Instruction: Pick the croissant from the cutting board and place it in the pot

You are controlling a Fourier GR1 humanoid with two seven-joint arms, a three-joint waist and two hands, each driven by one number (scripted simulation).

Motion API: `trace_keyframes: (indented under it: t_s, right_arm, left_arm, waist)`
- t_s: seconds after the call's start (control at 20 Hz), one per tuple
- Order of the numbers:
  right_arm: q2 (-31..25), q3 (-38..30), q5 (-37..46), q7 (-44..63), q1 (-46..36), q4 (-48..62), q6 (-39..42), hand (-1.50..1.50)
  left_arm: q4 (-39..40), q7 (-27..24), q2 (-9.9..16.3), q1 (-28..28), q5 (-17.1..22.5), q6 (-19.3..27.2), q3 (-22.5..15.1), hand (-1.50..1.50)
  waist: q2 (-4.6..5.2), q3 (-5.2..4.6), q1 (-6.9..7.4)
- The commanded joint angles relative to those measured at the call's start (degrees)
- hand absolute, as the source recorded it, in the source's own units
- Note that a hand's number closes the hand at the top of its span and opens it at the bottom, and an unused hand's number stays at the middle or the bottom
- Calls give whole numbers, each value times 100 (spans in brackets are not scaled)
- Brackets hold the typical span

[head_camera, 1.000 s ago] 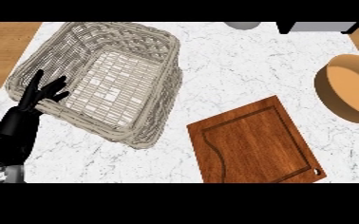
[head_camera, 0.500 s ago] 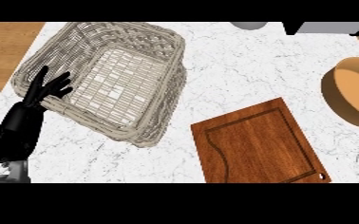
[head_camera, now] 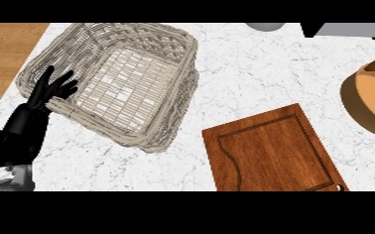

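The wooden cutting board lies at the lower right of the marble counter, and nothing shows on it. No croissant is visible anywhere. A tan round vessel is cut off by the right edge. My left hand stands at the left with its fingers straight and spread, up against the left rim of a wicker basket. It holds nothing. My right hand shows nowhere in the view.
The large wicker basket fills the upper left of the counter and has nothing in it. A grey round object and a dark grey object sit at the far edge. Brown wood borders the counter on the left.
My left hand has stayed in place at the basket's left rim. The whole scene has slid a little to the right in the view.
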Motion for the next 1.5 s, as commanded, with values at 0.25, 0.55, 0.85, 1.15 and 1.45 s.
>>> trace_keyframes:
  t_s: [0.25, 0.55, 0.85, 1.15, 1.45]
  right_arm:
    - [188, -352, -277, -903, -758, 1567, -195, -150]
    - [321, -1336, -1293, -1740, -1114, 1541, -534, -150]
    - [-45, -1851, -1867, -1492, -1620, 1852, -49, -150]
    - [-242, -2168, -2342, -1896, -1101, 2143, 808, -150]
    - [-811, -2560, -2734, -2286, -382, 2238, 1524, -150]
  left_arm:
    - [663, 381, 38, 111, -292, 46, -97, 0]
    - [635, 113, 3, 378, -283, 97, 0, 0]
    - [867, 210, 58, 237, -216, 29, 98, 0]
    - [612, 207, 174, 566, -187, -52, 197, 0]
    - [588, 82, 44, 692, -307, 78, 172, 0]
  waist:
    - [79, -81, -32]
    - [32, -75, -112]
    - [12, -96, -251]
    - [-35, -91, -299]
    - [-43, -90, -411]
